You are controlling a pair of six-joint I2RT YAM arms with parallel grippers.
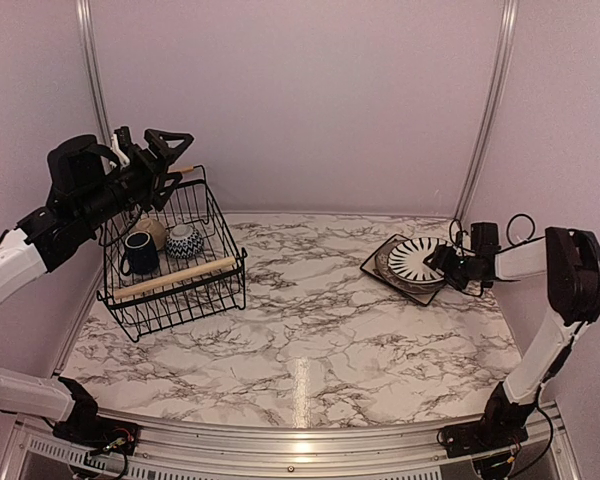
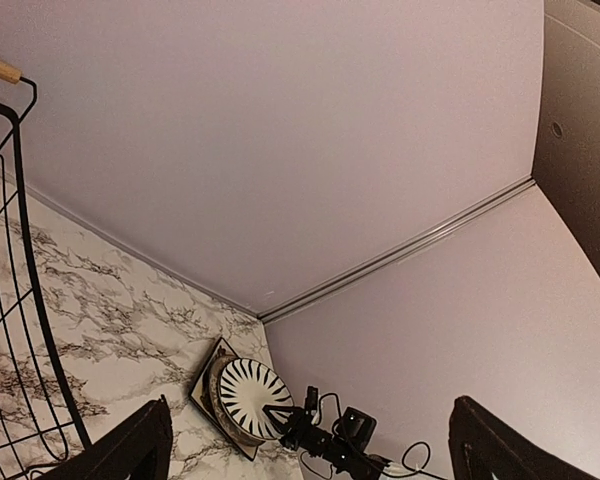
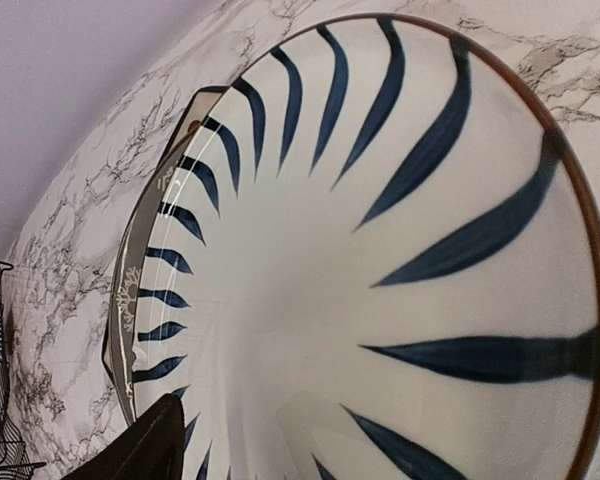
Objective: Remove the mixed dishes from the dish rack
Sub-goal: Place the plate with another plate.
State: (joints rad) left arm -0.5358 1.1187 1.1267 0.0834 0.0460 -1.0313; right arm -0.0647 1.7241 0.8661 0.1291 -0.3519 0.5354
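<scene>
The black wire dish rack stands at the left of the table. It holds a dark navy mug, a cream bowl and a patterned bowl. My left gripper hangs open and empty above the rack's far side; its wrist view looks across the table. The striped plate rests on a round grey-brown plate on the dark square plate at the right. My right gripper is open at the striped plate's near rim. One finger shows above the plate; the other is hidden.
The rack's wooden handle crosses its near side, and its wire edge shows in the left wrist view. The booth's walls close in the table at the back and sides. Bare marble lies between the rack and the plates.
</scene>
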